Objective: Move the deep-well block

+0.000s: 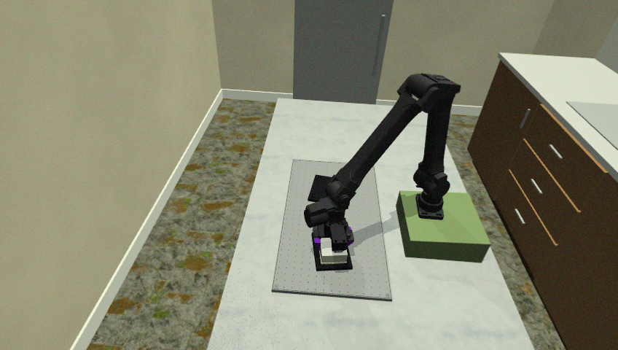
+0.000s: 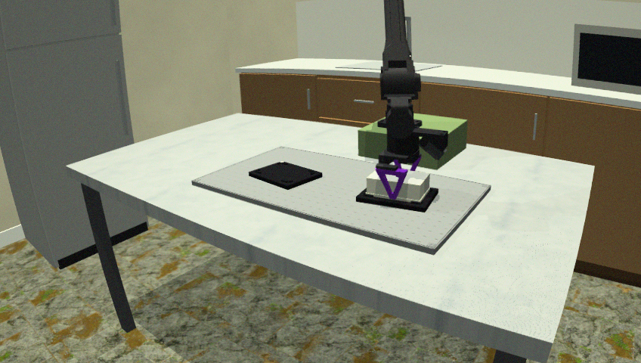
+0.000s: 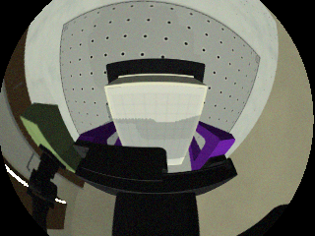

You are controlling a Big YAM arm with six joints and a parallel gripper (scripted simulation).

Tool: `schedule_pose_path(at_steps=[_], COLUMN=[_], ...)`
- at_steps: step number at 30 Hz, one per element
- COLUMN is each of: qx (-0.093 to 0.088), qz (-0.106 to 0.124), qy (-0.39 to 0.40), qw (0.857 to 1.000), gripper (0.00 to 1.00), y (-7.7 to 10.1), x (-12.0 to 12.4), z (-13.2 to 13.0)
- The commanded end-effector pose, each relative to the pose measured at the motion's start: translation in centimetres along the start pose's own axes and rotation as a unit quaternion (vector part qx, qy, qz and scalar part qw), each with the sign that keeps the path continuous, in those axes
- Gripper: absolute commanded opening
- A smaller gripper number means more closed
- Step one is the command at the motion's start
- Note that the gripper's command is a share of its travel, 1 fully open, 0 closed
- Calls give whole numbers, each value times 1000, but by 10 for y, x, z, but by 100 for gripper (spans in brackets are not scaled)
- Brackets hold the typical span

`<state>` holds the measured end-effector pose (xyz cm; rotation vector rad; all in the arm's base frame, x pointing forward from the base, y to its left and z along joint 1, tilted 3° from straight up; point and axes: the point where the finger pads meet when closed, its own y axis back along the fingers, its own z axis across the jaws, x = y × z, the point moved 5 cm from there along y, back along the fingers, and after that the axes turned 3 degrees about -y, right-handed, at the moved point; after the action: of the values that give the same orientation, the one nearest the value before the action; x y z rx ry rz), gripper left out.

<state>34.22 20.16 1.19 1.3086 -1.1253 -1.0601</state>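
Note:
The white deep-well block sits on the black plate nest N1, on the right part of the grey perforated baseplate in the exterior view. It also shows in the top view and in the wrist view. My gripper is lowered over the block, with its purple fingers on the two long sides, shut on it. The block stands flat on N1. The empty black nest N2 lies further left on the baseplate; in the top view my arm partly hides it.
My arm's base stands on a green block beside the baseplate. Brown cabinets run behind the table. A grey fridge stands off the table's far end.

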Motion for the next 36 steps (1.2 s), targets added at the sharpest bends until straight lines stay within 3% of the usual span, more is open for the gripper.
schedule_pose_path(at_steps=[1,14,19,36], qx=[16,16,28,31], qz=[-7,-7,-11,-13], qy=[0,0,0,-3], qw=[1000,1000,1000,999], gripper=[0,0,0,0], y=[10,10,30,58], x=[-4,-4,-5,-8], z=[-12,-12,-20,-21])
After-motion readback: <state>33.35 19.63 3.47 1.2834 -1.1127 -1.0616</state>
